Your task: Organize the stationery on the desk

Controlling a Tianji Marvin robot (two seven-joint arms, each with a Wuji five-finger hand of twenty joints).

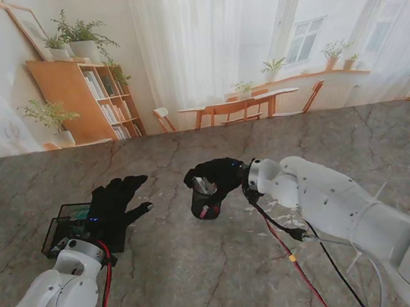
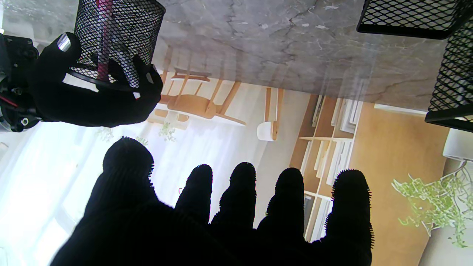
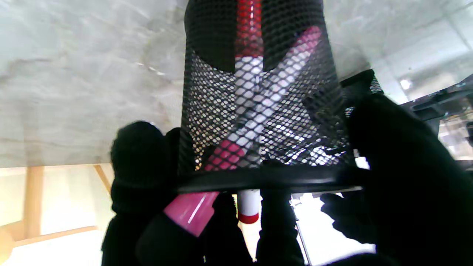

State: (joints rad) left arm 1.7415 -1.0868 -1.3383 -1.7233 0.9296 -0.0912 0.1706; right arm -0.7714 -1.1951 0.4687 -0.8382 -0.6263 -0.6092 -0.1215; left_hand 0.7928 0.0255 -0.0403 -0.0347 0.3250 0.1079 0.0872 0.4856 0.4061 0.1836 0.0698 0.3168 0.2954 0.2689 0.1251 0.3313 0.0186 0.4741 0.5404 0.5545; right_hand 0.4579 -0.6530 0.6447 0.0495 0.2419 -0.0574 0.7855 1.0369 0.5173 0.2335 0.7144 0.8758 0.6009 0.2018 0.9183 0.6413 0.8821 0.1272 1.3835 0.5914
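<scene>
Black mesh pen cup (image 1: 204,201) stands near the middle of the marble desk (image 1: 203,271) with the right hand (image 1: 218,178) closed around its rim, pens inside, while the left hand (image 1: 115,203) hovers empty, fingers spread, over a mesh tray (image 1: 56,235) well to the left.

Black wire-mesh pen cup (image 3: 258,111), marble-look table (image 1: 204,285)

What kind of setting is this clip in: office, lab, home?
Probably a lab rig dressed as a home study: a marble-look table holds a mesh pen cup and mesh tray, while the bookshelf and windows behind look like a flat printed backdrop.
</scene>
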